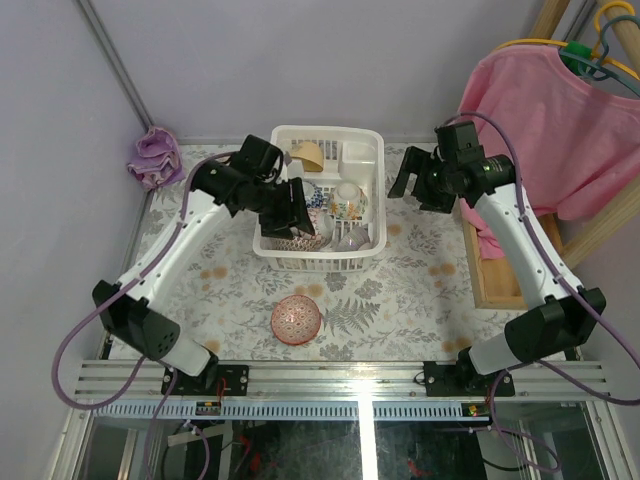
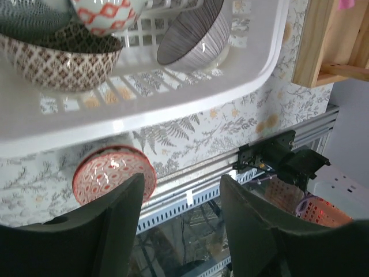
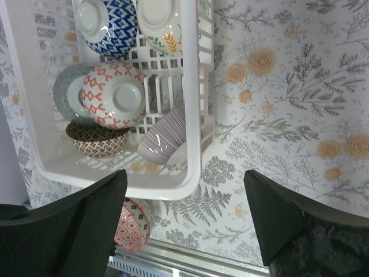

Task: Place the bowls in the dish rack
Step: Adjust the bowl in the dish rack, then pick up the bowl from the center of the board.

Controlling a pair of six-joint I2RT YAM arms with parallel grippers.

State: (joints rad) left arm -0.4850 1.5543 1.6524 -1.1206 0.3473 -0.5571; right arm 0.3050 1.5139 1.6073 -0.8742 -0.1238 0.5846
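A: So, where are the bowls (image 1: 345,200) now?

B: Most sit in the dish rack (image 1: 318,264), e.g. a blue-white bowl (image 3: 112,26), a striped bowl (image 3: 167,138), a brown-patterned bowl (image 2: 60,57). One red bowl (image 1: 296,320) lies on the table (image 1: 400,300), outside, near the rack's front wall.

A: And the claws?

B: Left gripper (image 2: 181,213) hangs above the rack's near-left part, fingers spread, nothing btw them. Right gripper (image 3: 184,222) is over the table, just beside the rack's right wall, also wide open & empty.
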